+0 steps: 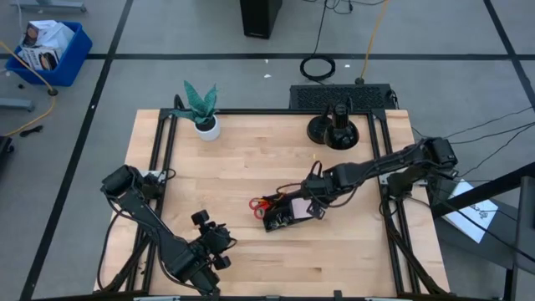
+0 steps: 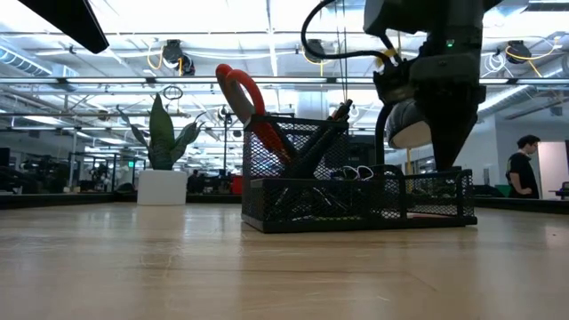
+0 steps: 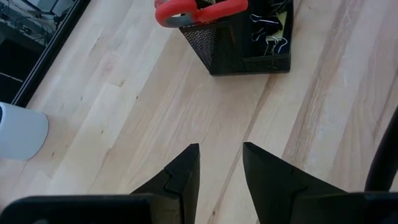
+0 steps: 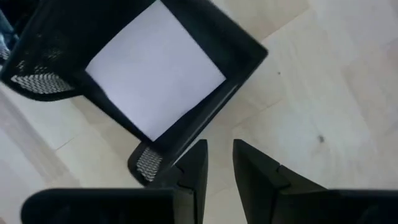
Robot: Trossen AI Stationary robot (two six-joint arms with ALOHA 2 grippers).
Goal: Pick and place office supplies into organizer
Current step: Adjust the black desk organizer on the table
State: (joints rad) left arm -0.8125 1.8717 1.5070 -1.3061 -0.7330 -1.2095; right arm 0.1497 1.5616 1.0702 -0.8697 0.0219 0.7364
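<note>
The black mesh organizer (image 1: 280, 221) stands mid-table, right of centre. Red-handled scissors (image 2: 244, 93) and black pens (image 2: 324, 133) stand in its tall compartment, handles up. Black clips (image 3: 267, 31) lie in a low compartment. A pale sticky-note pad (image 4: 155, 68) lies flat in the end compartment. My right gripper (image 4: 219, 152) hovers over the organizer's right end, pointing down, slightly open with nothing between its fingers. My left gripper (image 3: 221, 152) waits open near the table's front left, aimed at the organizer (image 3: 236, 50).
A green plant in a white pot (image 1: 203, 113) stands at the far left of the table. A round black stand (image 1: 334, 130) is at the far edge. Bare wood lies between my left gripper (image 1: 219, 237) and the organizer. A person (image 2: 524, 169) stands in the room behind.
</note>
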